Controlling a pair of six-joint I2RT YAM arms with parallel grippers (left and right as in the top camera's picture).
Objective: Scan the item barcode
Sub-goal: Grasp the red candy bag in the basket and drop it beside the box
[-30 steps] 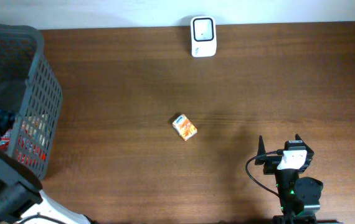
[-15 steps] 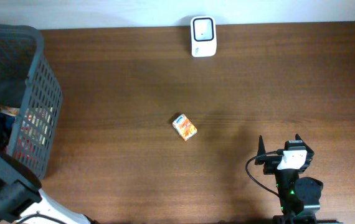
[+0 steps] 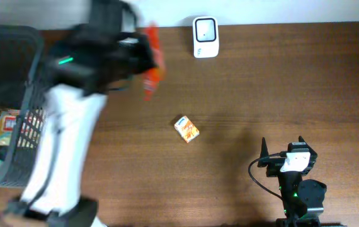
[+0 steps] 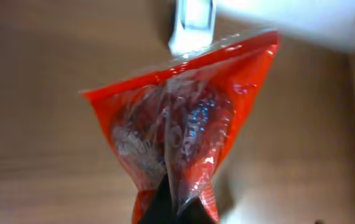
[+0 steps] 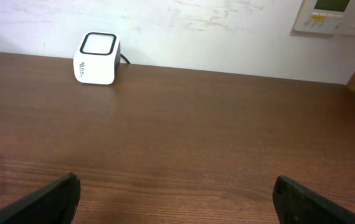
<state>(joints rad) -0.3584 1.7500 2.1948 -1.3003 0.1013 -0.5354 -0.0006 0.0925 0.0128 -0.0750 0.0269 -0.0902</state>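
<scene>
Left tool [image 4: 171,208] grips red bag [image 4: 184,124], blurred overhead, clear from wrist; right tool [image 5: 177,196] spread.

The bag [image 4: 184,124] is of red glossy plastic with a clear part, and dark, lumpy contents show through it. It is crumpled. The left gripper [image 4: 170,210] pinches it near its middle and holds it in the air above the table [image 3: 261,82]; in the overhead view it is blurred. The scanner [image 3: 205,36] is a small white box with a pale, dark-rimmed window. It stands at the far table edge, near the bag but apart from it.
</scene>
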